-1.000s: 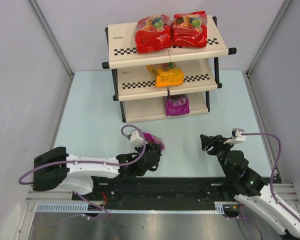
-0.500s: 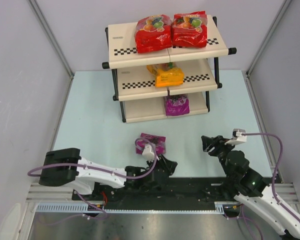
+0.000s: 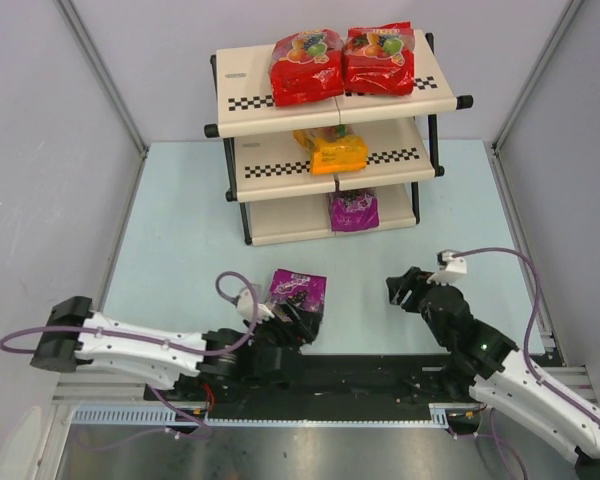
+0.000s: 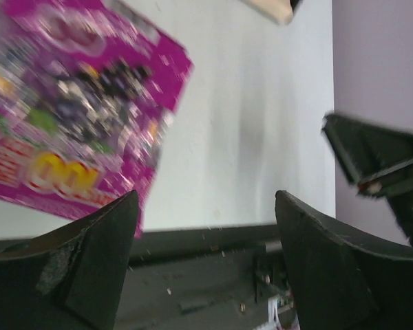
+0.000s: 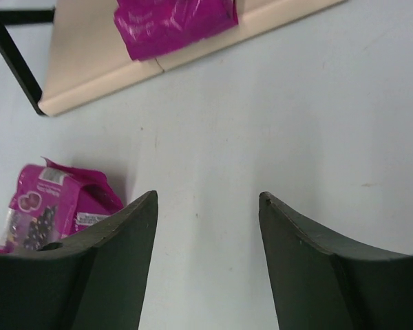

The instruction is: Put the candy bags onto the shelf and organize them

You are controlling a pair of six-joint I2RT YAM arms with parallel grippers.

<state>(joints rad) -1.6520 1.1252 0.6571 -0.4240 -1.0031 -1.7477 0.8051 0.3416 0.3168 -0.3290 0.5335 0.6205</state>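
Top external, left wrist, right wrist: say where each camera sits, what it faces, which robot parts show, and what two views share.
Top external: above and behind, looking down at the shelf; both arms show.
Left wrist: low over the table, facing the loose purple bag; left fingers show.
Right wrist: faces the shelf's bottom tier; right fingers show.
Both wrist views share that bag.

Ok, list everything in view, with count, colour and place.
Table: one, pale blue, under everything.
Shelf: one, cream with black frame, table's far side.
Red candy bags: two, red, top tier.
Orange-yellow candy bag: one, orange-yellow, middle tier.
Purple candy bags: two, purple, one bottom tier, one on the table.
Left claw: one, black, open beside the loose purple bag.
Right claw: one, black, open over bare table.
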